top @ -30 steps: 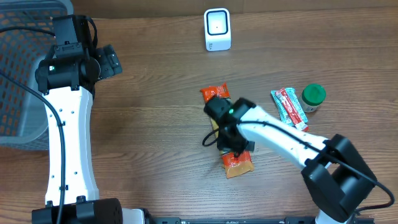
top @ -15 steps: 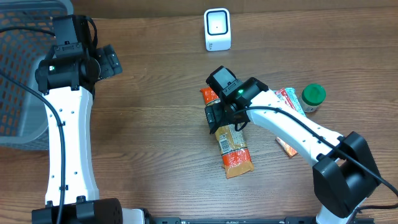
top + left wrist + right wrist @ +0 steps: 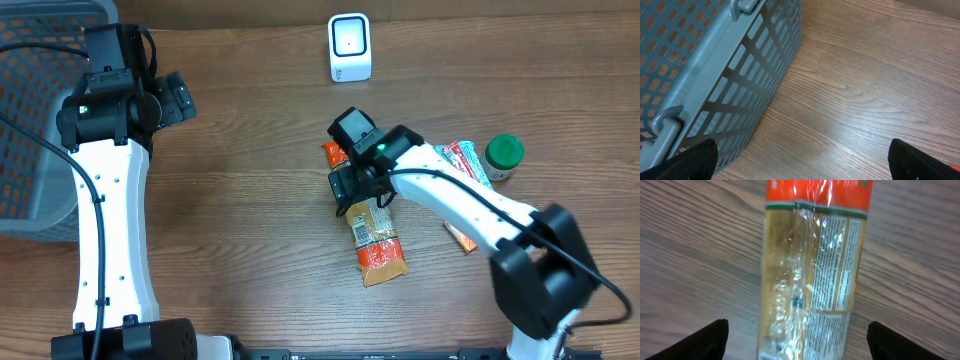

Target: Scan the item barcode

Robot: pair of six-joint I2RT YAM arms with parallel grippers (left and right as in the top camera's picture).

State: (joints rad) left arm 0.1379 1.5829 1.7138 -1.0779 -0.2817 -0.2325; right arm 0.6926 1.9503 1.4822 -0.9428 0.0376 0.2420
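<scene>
The snack packet [image 3: 375, 240] lies flat on the wooden table [image 3: 250, 200], near the middle and a bit to the right. It is long, with orange-red ends and a see-through middle, and it slants down the table. The right claw [image 3: 352, 188] hangs over the top part of the packet, so only a bit of the orange end peeks out past it. From the right wrist camera, the packet [image 3: 812, 265] runs up the middle of the view, with a shiny wrapper and a white label with tiny print. The print is too small to read, and I cannot make out a barcode. The right claw [image 3: 797, 330] has its two fingers spread wide, one on each side of the packet, and neither one touches it. The white scanner [image 3: 349, 47] stands at the far edge of the table, well away from the packet. To the right sit a small jar with a green lid [image 3: 504, 157] and a red and white packet [image 3: 465, 172] just beside it. The left claw [image 3: 175, 100] is far off on the other side of the table, next to the grey basket [image 3: 30, 150]. In the left wrist camera, the basket [image 3: 715, 60] fills the top left corner with its holey wall. The left claw [image 3: 802, 160] is spread wide too, with only bare wood under it.
</scene>
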